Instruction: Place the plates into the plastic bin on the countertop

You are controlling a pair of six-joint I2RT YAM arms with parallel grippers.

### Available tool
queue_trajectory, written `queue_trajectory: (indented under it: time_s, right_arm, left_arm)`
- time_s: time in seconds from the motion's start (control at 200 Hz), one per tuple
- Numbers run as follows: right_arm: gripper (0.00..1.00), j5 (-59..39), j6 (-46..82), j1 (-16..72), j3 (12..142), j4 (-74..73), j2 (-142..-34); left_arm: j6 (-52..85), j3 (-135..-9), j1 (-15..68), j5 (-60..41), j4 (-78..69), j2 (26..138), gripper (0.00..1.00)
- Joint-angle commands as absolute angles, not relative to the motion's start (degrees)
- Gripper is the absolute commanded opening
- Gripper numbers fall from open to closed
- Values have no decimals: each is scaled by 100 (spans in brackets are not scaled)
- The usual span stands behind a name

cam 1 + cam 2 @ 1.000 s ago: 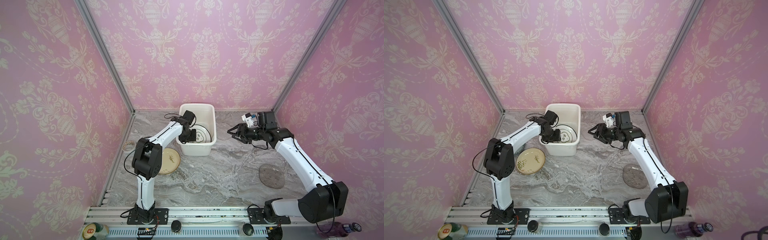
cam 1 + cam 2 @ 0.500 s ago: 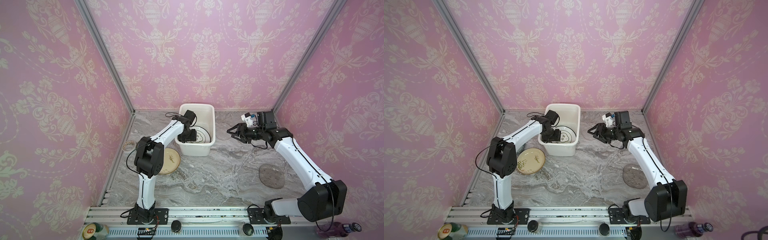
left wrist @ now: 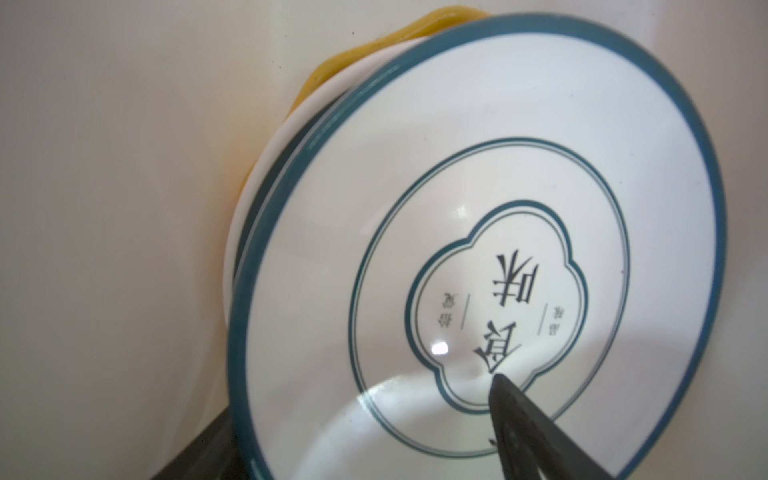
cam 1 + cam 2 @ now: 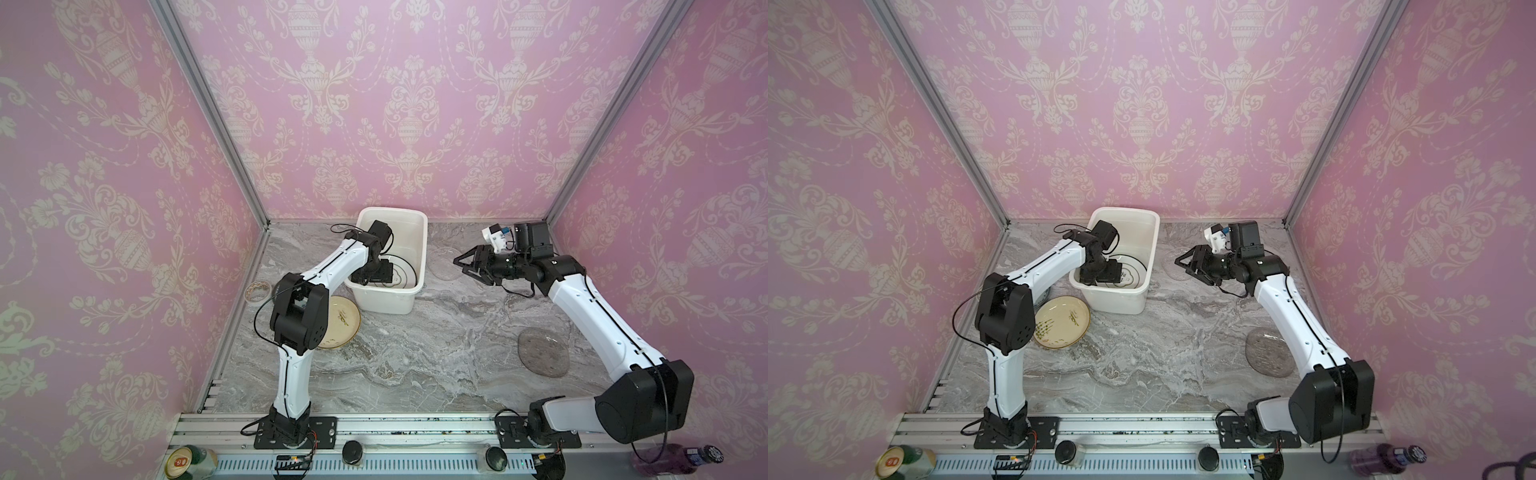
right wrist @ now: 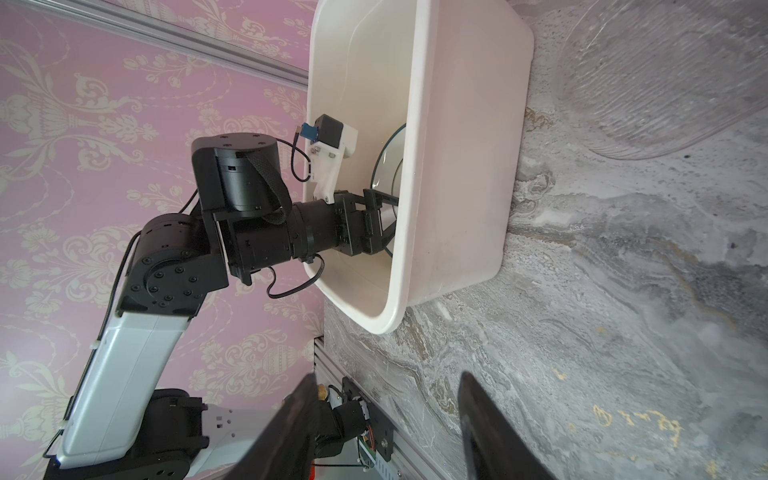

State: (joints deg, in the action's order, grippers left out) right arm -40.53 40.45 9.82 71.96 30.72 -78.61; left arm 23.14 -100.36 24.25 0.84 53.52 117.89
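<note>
Item 1. White plate with teal rim (image 3: 498, 208), in the plastic bin (image 3: 104, 208), far, left of centre. It has two large dark characters inside a teal lobed frame at its middle, seen turned in my left wrist view. I read 味, and the other looks like 食. Small characters flank them, too small for me to read.

Item 2. Can (image 4: 183, 463), near left edge. Red mark on its lid, unreadable.

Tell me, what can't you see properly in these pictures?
Plates behind the teal-rimmed plate: left wrist view; it covers all but their edges, so no count.
Left gripper: right wrist view; the plastic bin rim hides its tips.
Cream plate: both top views; the left arm covers part.
Clear plate: right wrist view; blurred, cut off by the edge.
</note>
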Motion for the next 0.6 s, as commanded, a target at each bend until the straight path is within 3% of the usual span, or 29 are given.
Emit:
queue_trajectory:
  time_s: [0.0, 0.215, 0.595]
  right_arm:
    - [54, -4129, 3939, 947, 7168, 3010, -7901]
    - [54, -4148, 3967, 945, 7161, 2949, -7927]
    - [54, -4167, 3951, 943, 7154, 2956, -7849]
  left_arm:
    - [2170, -10210, 2381, 502, 5669, 11865, 85]
    - [2138, -10266, 2525, 766, 5719, 11822, 95]
    - [2408, -10146, 2649, 1109, 5698, 11470, 97]
